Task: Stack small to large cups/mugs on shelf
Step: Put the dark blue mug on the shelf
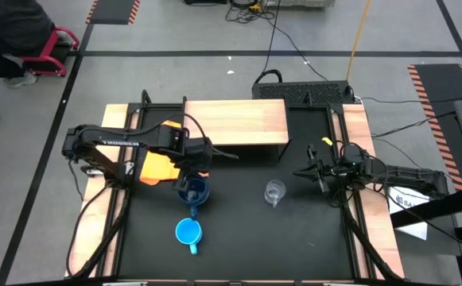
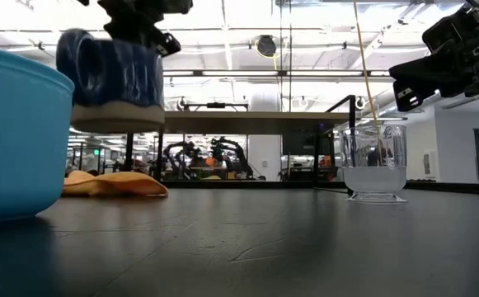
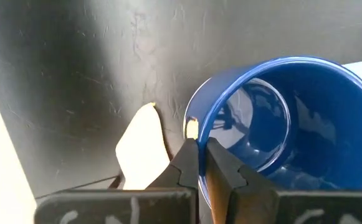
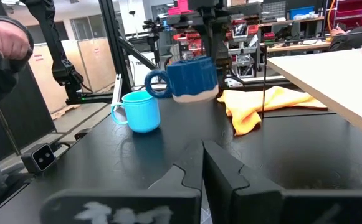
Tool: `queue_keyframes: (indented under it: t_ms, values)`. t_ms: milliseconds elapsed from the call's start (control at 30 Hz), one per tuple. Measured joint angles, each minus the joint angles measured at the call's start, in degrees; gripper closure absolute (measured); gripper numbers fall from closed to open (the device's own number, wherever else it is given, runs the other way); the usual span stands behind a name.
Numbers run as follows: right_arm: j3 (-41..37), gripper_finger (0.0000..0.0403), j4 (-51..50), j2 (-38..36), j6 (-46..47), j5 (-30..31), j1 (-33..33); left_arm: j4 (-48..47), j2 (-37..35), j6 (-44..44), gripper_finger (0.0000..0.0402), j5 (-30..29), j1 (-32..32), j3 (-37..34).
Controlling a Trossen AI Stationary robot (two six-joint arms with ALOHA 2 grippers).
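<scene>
The dark blue mug (image 1: 192, 191) hangs above the black table, with my left gripper (image 1: 188, 183) shut on its rim; in the low view this mug (image 2: 114, 82) is clear of the tabletop. Nearer the front edge the light blue mug (image 1: 188, 232) stands upright. The clear glass cup (image 1: 274, 191) stands upright toward the right. The light-wood shelf (image 1: 234, 123) stands at the far side on thin dark legs. My right gripper (image 1: 300, 171) waits shut and level to the right of the glass cup, touching nothing. My left gripper pinches the dark blue mug's rim (image 3: 193, 127), one finger inside the mug and one outside, on the side away from the handle (image 4: 156, 82). The fingers come from above, pointing steeply down. The mug hangs upright, lifted clear of the table.
A yellow-orange cloth (image 1: 157, 164) lies crumpled on the table left of the dark blue mug, in front of the shelf. Wooden side rails (image 1: 358, 199) border the black tabletop. A person's hand (image 4: 6, 37) shows beyond the table in the right wrist view.
</scene>
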Motion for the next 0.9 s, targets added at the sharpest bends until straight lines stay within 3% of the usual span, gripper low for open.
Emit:
queue_keyframes:
  t_ms: [200,633,900]
  values:
    - [0.0,0.0403,0.0,0.0,0.0,0.0,0.0,1.0,-1.2,1.0,0.0394,0.0,-0.6,2.9]
    - [0.0,0.0403,0.0,0.0,0.9,0.0,0.0,1.1,-11.7,-0.2,0.0394,-1.7,0.4,3.0]
    - [0.0,0.0403,0.0,0.0,1.5,0.0,0.0,0.8,-16.3,-1.2,0.0394,-4.2,2.3,-2.1]
